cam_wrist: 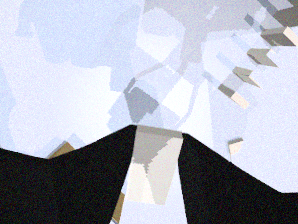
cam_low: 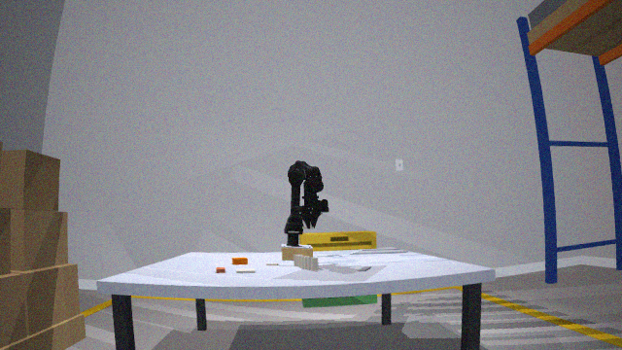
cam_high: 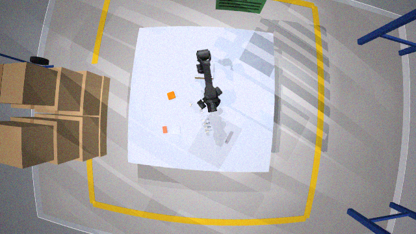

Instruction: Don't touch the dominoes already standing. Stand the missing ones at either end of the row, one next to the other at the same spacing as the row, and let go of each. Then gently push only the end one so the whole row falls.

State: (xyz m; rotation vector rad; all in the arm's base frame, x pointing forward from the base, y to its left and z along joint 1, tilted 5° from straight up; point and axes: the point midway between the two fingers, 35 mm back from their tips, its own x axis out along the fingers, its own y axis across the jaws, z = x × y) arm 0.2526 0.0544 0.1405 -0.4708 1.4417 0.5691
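My gripper (cam_low: 311,227) (cam_wrist: 157,136) is shut on a cream domino (cam_wrist: 156,172), which shows between the dark fingers in the wrist view. The gripper is raised well above the table, pointing down. The held domino cannot be made out in the top and exterior views. A row of several cream dominoes (cam_high: 207,131) (cam_low: 306,262) (cam_wrist: 278,38) stands upright on the white table (cam_high: 156,65) (cam_low: 170,272); in the wrist view it runs toward the upper right. The arm is above and behind the row's near-base end. A small cream piece (cam_high: 190,104) (cam_wrist: 235,146) lies apart from the row.
An orange block (cam_high: 171,95) (cam_low: 239,261) and a smaller red-orange block (cam_high: 164,129) (cam_low: 221,270) lie left of the row. A flat white piece (cam_high: 175,130) (cam_low: 245,271) is beside the smaller block. A grey flat piece (cam_high: 229,137) (cam_low: 363,268) lies right of the row. A brown board (cam_low: 297,253) stands near the base.
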